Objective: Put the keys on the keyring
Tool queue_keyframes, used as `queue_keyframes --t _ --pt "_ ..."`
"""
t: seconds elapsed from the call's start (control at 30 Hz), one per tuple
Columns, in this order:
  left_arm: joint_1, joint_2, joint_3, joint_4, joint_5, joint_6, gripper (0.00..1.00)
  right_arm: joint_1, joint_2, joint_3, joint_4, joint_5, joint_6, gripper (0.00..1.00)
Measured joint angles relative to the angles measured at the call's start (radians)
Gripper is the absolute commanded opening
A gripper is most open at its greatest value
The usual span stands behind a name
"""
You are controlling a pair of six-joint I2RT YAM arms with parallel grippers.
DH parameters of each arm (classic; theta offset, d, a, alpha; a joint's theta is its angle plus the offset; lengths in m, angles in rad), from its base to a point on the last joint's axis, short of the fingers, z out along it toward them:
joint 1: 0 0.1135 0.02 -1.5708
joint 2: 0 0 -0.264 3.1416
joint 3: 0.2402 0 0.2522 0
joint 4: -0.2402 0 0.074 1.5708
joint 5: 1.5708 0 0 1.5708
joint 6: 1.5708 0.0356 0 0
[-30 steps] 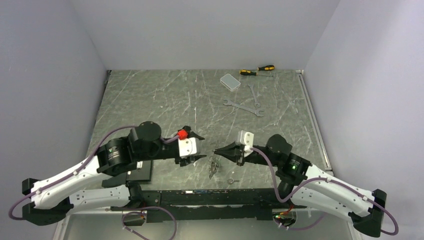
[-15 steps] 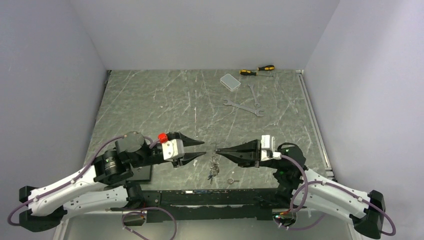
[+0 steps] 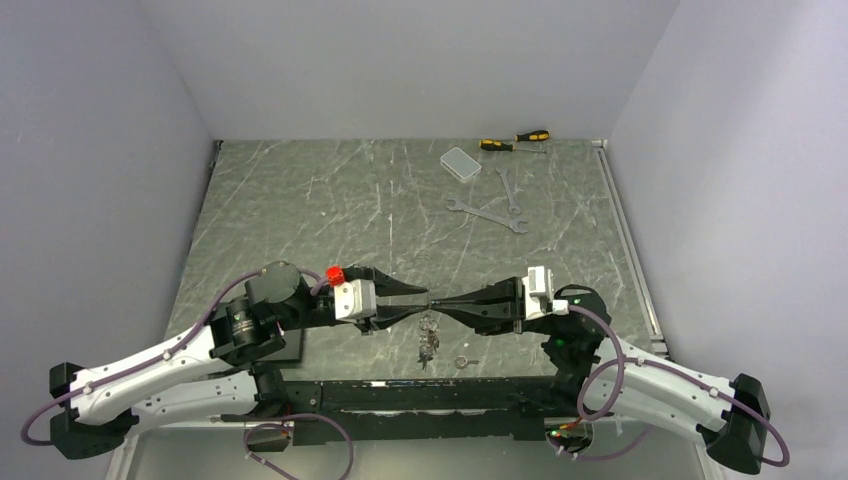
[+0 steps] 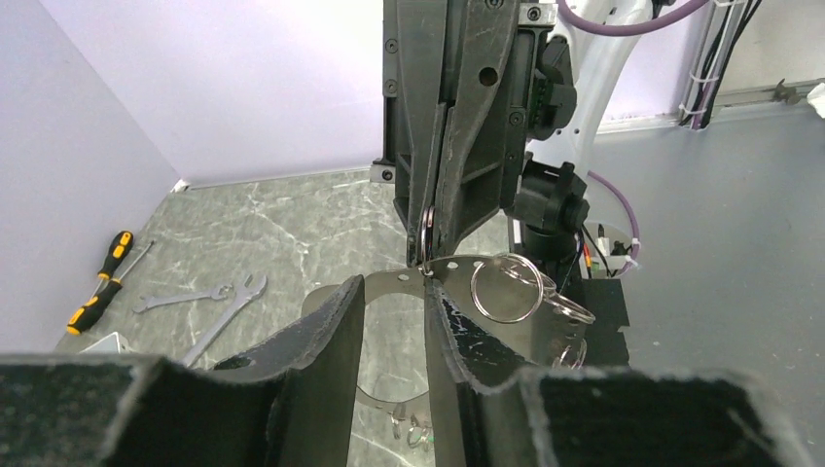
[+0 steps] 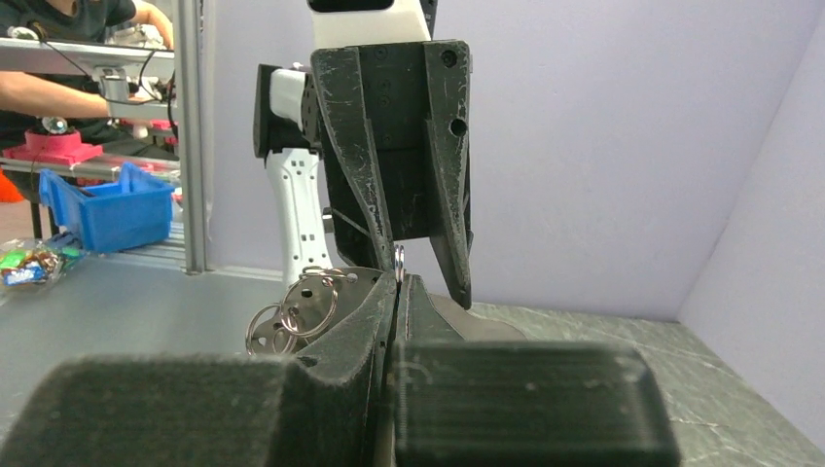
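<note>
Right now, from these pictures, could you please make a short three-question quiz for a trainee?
1. True or false: the right hand pinches the thin silver wire keyring.
2. The two long silver wrenches lie on the grey marbled table at its: A) far right part; B) near left corner; C) near right corner.
3. How many yellow-and-black-handled screwdrivers lie by the far edge?
Key: 1 true; 2 A; 3 two.

The left arm [image 3: 150, 365] and right arm [image 3: 660, 385] wear white shells over black joints; a purple cable [image 3: 212, 302] trails along each; a red knob [image 3: 335, 274] tops the left's white wrist block; the left gripper [image 3: 416, 301] has tapering black fingers [image 5: 449, 224], scuffed, with screw holes.
</note>
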Motion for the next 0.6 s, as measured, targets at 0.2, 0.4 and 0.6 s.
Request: queue_keyframes --t 0.2,0.4,0.6 --pt "0.000 0.002 -0.003 0.037 0.030 -0.005 0.30 0.000 0.002 0.000 0.013 0.000 0.011 0.00" --pt "0.000 0.011 -0.010 0.069 0.048 -0.013 0.29 0.000 0.014 0.000 0.037 0.000 0.023 0.00" --pt "0.003 0.011 -0.011 0.075 0.057 -0.018 0.30 0.000 0.016 0.004 0.033 0.001 0.024 0.00"
